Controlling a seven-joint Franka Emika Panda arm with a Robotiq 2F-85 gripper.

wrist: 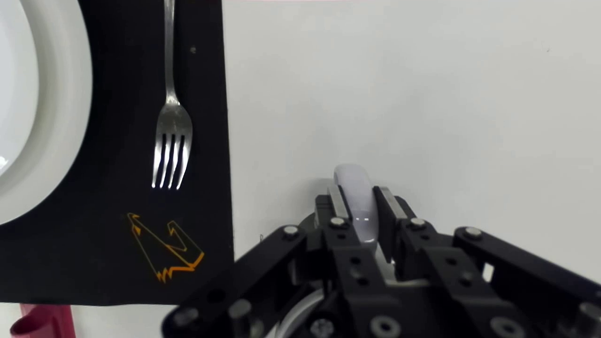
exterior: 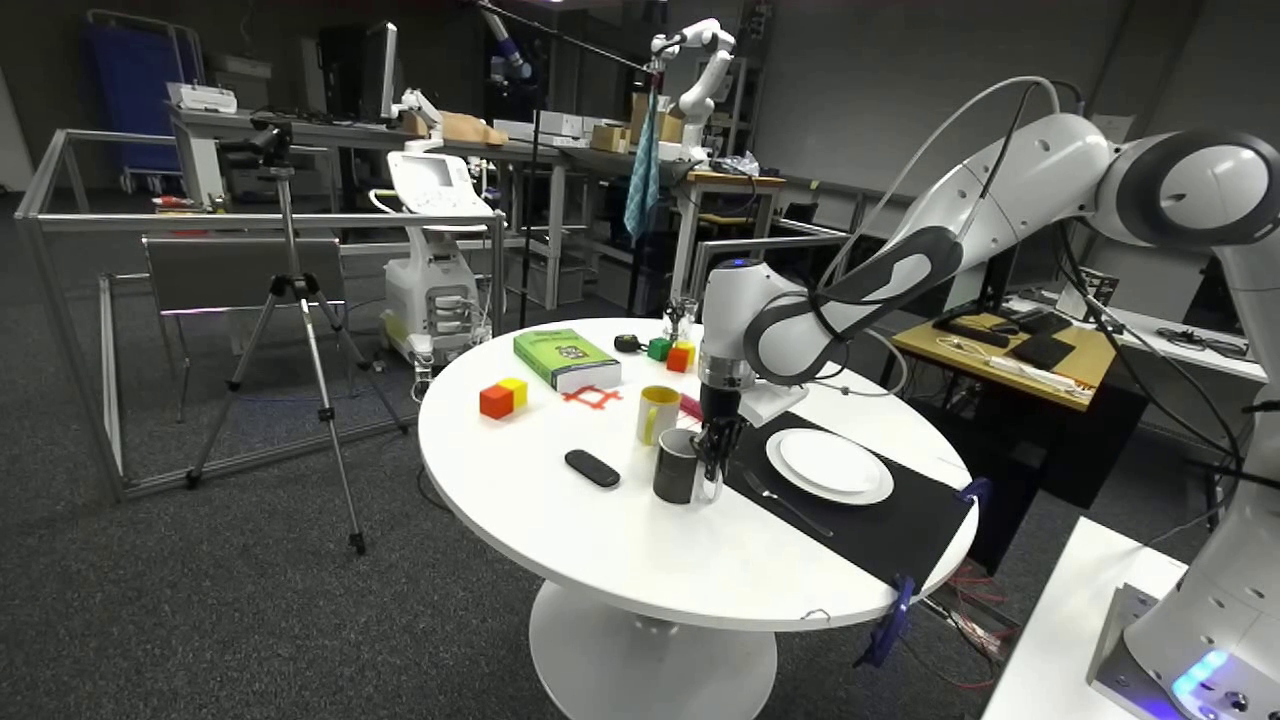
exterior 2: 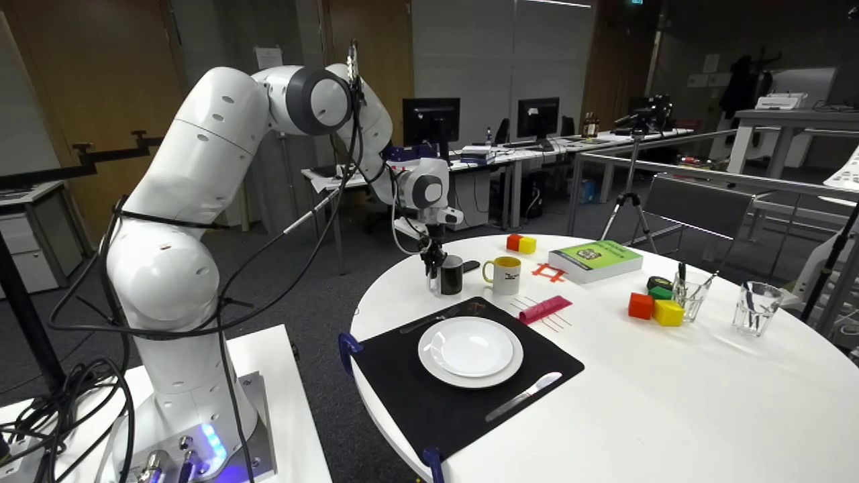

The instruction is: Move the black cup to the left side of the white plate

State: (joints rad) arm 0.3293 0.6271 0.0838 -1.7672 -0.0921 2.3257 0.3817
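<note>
The black cup [exterior: 674, 470] stands upright on the white table, off the fork side of the black mat, and shows in both exterior views. Its pale handle [wrist: 353, 177] lies between the pads of my gripper [wrist: 360, 193] in the wrist view, and the jaws are closed in on it from both sides. From above, the arm reaches down to the cup [exterior 2: 452, 276], with the gripper [exterior 2: 433, 268] at its handle side. Most of the cup's body is hidden behind the fingers in the wrist view. The white plate [exterior 2: 471, 383] rests on the mat with a smaller plate on it.
A yellow-and-white mug [exterior 2: 506, 276] stands close beside the black cup. Near them lies a flat black object [exterior: 592, 468]. A fork [wrist: 174, 119] lies on the mat between plate and cup. Further off are a green book [exterior: 567, 358], coloured blocks [exterior: 502, 398] and glasses [exterior 2: 757, 308].
</note>
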